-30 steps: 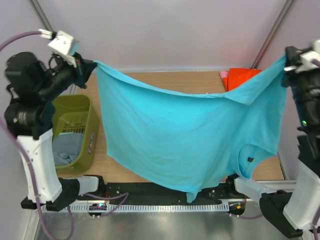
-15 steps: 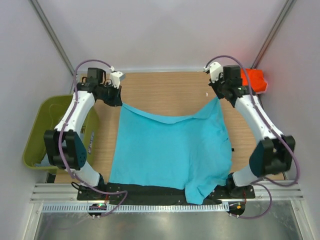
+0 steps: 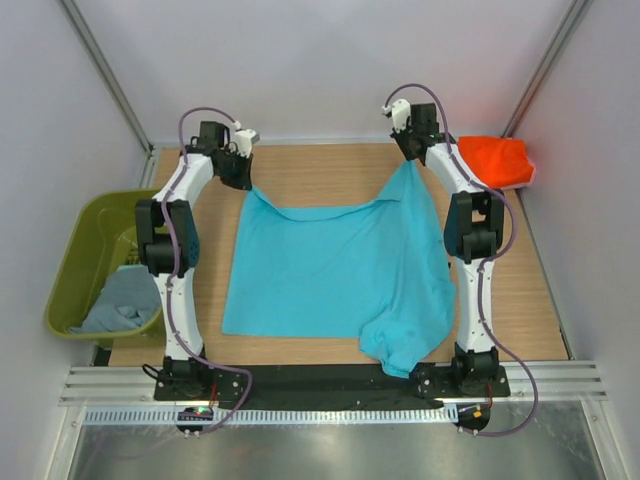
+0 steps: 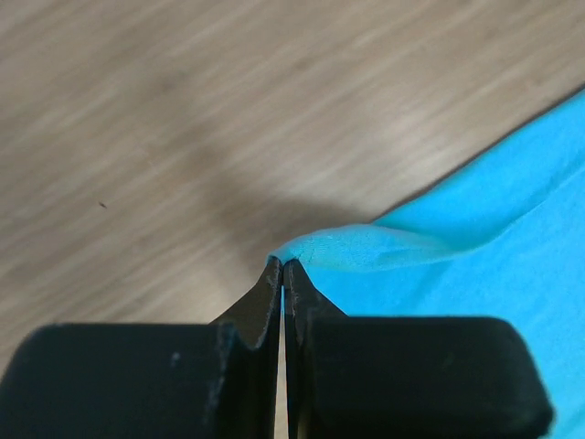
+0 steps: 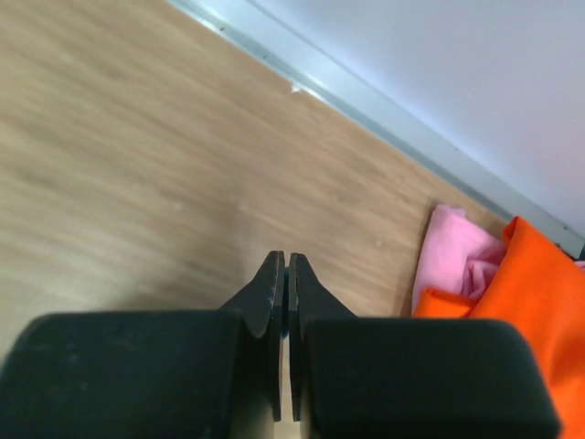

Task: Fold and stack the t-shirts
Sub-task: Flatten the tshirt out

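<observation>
1. We see the turquoise t-shirt spread over the middle of the wooden surface in the top view. Its lower right part is bunched into a rumpled lump near the bottom edge of the surface.
2. The left fingers are pressed together on a small pinch of turquoise cloth. In the top view they sit at the shirt's upper left corner.
3. The right fingers are also closed tight. Their wrist view shows no cloth at the tips, but from above the shirt's upper right corner is drawn up in a point to them, so we read them as gripping it.
4. Between the two held corners the shirt's top edge sags in a shallow curve.
5. The orange-red t-shirt lies crumpled at the upper right of the surface, well apart from the turquoise one.
6. In the right wrist view the pink t-shirt shows at the right, touching the orange-red one.
7. The olive-green bin stands at the left of the frame, beside the surface, with the grey-blue t-shirt lying inside it.
</observation>
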`<state>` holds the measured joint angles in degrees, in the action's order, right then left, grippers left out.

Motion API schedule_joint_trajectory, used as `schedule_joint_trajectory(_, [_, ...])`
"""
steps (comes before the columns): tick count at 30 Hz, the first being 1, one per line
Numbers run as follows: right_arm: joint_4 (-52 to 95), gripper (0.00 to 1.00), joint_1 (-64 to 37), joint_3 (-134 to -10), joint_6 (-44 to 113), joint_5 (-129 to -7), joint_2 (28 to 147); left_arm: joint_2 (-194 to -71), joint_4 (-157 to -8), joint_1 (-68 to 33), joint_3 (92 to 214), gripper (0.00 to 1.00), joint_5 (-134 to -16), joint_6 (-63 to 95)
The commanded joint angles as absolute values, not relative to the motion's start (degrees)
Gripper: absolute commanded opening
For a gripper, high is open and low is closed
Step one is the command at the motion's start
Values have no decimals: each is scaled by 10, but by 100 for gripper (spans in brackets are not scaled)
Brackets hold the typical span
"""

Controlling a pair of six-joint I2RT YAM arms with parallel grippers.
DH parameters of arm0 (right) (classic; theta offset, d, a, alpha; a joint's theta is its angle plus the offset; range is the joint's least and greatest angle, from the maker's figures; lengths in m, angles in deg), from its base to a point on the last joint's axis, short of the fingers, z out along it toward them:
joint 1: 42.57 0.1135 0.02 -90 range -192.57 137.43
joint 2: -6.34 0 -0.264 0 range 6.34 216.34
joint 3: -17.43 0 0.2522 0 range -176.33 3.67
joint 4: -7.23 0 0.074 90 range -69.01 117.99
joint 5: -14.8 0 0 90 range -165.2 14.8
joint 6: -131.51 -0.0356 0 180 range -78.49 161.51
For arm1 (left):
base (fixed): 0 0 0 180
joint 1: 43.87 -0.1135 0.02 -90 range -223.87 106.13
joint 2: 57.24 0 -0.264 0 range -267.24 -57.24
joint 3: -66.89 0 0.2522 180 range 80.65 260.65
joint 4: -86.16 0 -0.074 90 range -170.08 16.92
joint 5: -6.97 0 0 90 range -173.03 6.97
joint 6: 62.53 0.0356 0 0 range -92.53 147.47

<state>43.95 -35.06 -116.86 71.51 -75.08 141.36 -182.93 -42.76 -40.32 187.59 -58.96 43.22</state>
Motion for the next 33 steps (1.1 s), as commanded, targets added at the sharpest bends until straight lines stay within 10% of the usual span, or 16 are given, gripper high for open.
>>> schedule_joint_trajectory(1, [418, 1, -360, -1268, 707, -772, 1458, -1850, -473, -416, 1945, 0, -618, 411])
schedule_joint_trajectory(33, [342, 1, -290, -1316, 662, -806, 1509, -1762, -527, -462, 1909, 0, -736, 363])
